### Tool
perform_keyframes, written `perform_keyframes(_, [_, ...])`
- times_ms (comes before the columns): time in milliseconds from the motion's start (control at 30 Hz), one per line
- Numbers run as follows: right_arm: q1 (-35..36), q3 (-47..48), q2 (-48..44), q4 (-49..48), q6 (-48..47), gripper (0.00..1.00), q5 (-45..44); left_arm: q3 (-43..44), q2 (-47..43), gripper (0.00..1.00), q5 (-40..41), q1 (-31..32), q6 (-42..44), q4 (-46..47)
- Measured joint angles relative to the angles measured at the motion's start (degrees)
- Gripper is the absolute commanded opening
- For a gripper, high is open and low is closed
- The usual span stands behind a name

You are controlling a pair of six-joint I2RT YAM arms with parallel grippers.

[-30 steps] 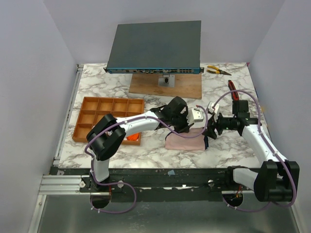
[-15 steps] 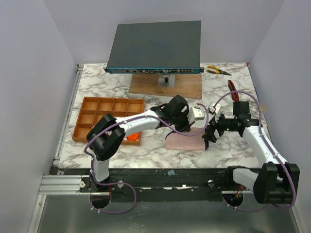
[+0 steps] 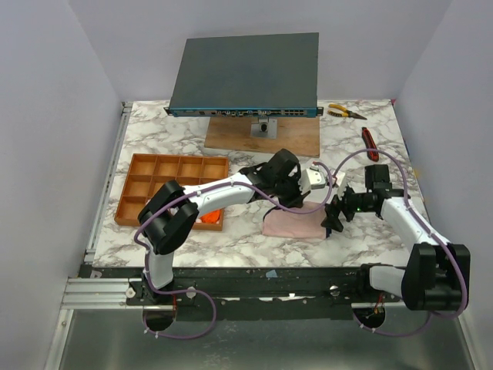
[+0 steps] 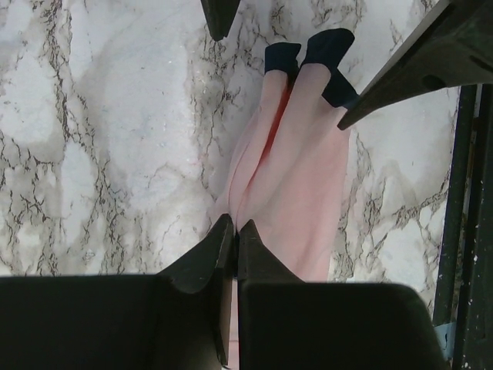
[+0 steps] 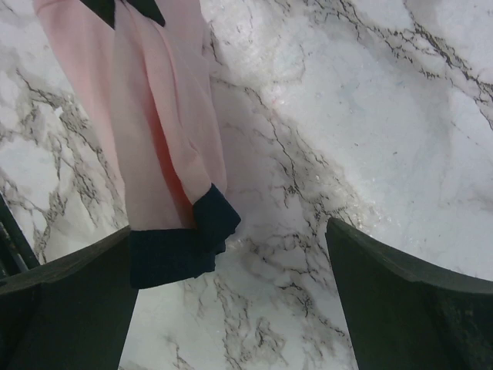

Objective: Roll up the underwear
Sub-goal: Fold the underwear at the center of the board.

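The pale pink cloth underwear with dark edging [image 3: 293, 225] lies as a folded strip on the white marbled surface [image 3: 154, 135], close to the near edge and right of the middle. The left gripper [image 4: 233, 230] sits over the garment's far edge with its jaws closed; whether they pinch cloth cannot be told. The right gripper [image 3: 333, 218] stands at the garment's dark-edged right end, jaws wide open and holding nothing. The rigid orange-brown compartment tray [image 3: 132, 163] sits near the left edge.

Plenty of bare table [image 3: 358, 245] right of the pink underwear [image 3: 293, 226]; the left arm [image 3: 223, 193] blocks the tray [image 3: 181, 158] side.
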State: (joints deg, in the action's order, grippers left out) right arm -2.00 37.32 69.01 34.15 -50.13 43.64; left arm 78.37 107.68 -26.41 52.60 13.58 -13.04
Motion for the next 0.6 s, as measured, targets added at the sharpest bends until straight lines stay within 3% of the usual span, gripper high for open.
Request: perform_keyframes(600, [-0.5,-0.2,6.7,-6.0,-0.7,1.0,-7.4,0.0,0.0,0.0,-0.6,0.0,0.1,-0.4])
